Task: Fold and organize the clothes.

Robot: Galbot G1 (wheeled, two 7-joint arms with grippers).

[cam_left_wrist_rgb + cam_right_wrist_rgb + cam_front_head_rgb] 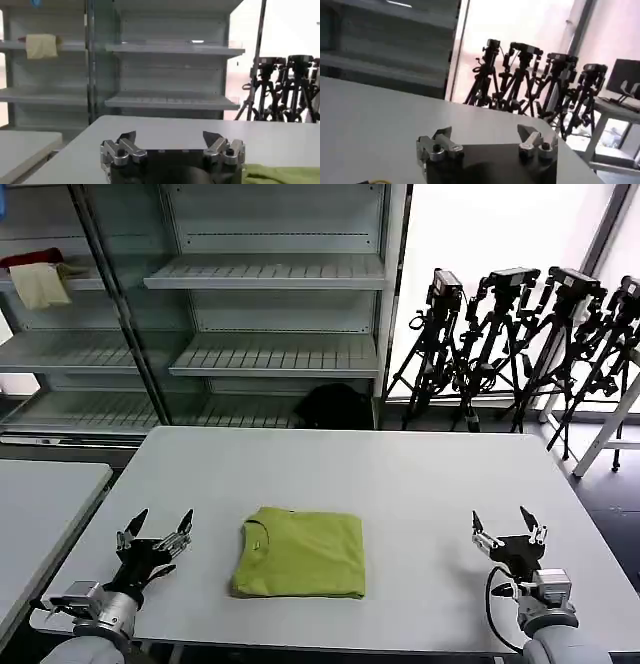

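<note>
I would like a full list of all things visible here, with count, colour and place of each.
T-shirt: one, lime green, folded, near the table's front edge, between the two grippers.
Table: one, white, in front of the robot.
Second table: one, white, to the robot's left.
Shelves: pale grey, behind the table.
Cream cloth: one, on an upper left shelf.
Red cloth: one, behind the cream cloth.
Dark object: one, black, on the lowest shelf.
Tripods: several, black, by the window on the right.
Left gripper: open, left of the T-shirt.
Right gripper: open, right of the T-shirt.
</note>
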